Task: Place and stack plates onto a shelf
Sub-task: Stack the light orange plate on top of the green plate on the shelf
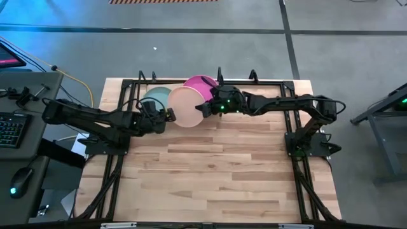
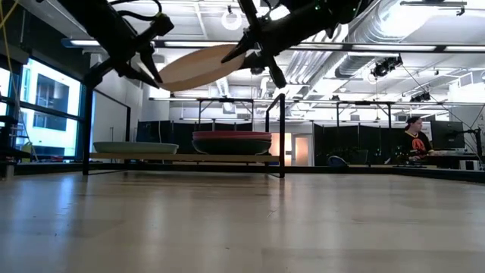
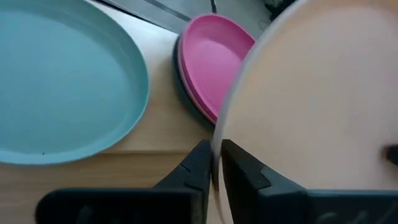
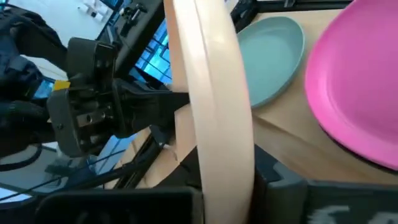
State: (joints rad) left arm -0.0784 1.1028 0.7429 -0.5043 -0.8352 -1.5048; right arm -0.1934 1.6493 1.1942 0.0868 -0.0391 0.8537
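Note:
A pale plate [image 1: 186, 105], cream to light pink, hangs in the air between both grippers, tilted, above the shelf [image 2: 182, 158] at the table's far edge. My left gripper [image 1: 166, 116] is shut on its left rim and my right gripper [image 1: 206, 107] on its right rim. A light teal plate [image 1: 154, 97] lies flat on the shelf board. Right of it, a magenta plate [image 1: 200, 83] tops a stack [image 2: 231, 142] over a dark plate [image 3: 179, 87]. The other plates are hidden. My left gripper [image 3: 213, 168] pinches the pale plate's rim [image 3: 217, 146] between its two fingers, coming slanted downward from the table's left. The plate is lifted clear and tilted [image 2: 201, 67]. My right gripper [image 4: 227, 186] pinches the opposite rim [image 4: 217, 143] from the table's right, one finger on each face; the plate stands edge-on before its camera.
Thin black rods and upright dividers [image 2: 282, 133] frame the shelf. The broad butcher-block tabletop [image 1: 210, 172] stretches toward the near edge. A desk with keyboard and mouse [image 1: 13, 127] sits left of the table. A person [image 2: 415, 140] stands far back in the room.

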